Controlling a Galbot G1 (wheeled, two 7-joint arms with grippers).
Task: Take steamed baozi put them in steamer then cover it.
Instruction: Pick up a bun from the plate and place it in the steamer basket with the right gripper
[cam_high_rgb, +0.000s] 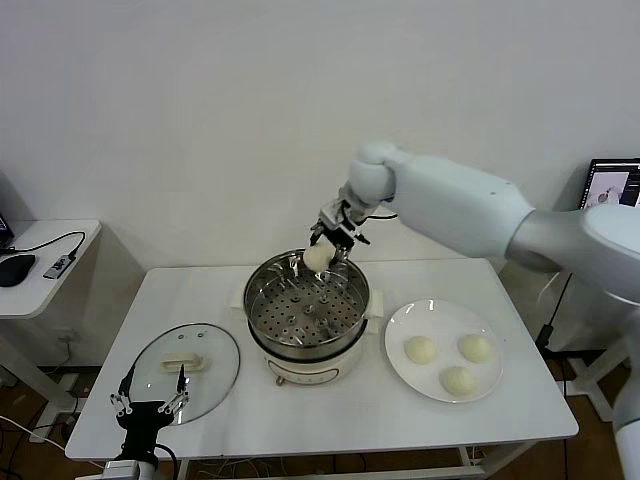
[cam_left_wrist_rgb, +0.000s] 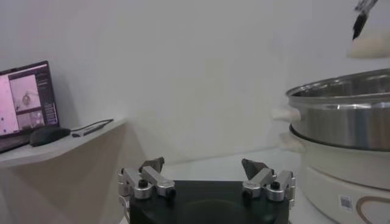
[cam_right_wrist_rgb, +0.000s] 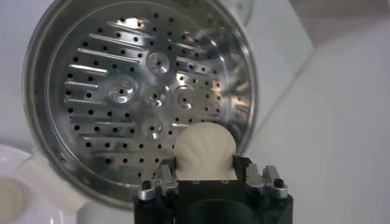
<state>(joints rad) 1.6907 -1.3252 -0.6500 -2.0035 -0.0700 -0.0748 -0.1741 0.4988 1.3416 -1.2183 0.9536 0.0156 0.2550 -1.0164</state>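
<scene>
White table (cam_high_rgb: 330, 415) against a bare wall: my left gripper (cam_high_rgb: 150, 405) idles, jaws spread, beside the cover (cam_high_rgb: 186, 362). Steamer (cam_high_rgb: 306, 285) centre, its empty tray directly below my right gripper (cam_high_rgb: 331, 243), which pinches one baozi (cam_high_rgb: 317, 258) above the far rim. Three baozi wait on the plate (cam_high_rgb: 400, 372) beyond.

The left gripper (cam_left_wrist_rgb: 207, 180) fills the lower middle of the frame, its metal fingers (cam_left_wrist_rgb: 148, 176) spread wide. At right stands the shiny round steel steamer (cam_left_wrist_rgb: 344, 115). A glowing laptop (cam_left_wrist_rgb: 24, 100) and dark mouse (cam_left_wrist_rgb: 49, 134) sit far left.
</scene>
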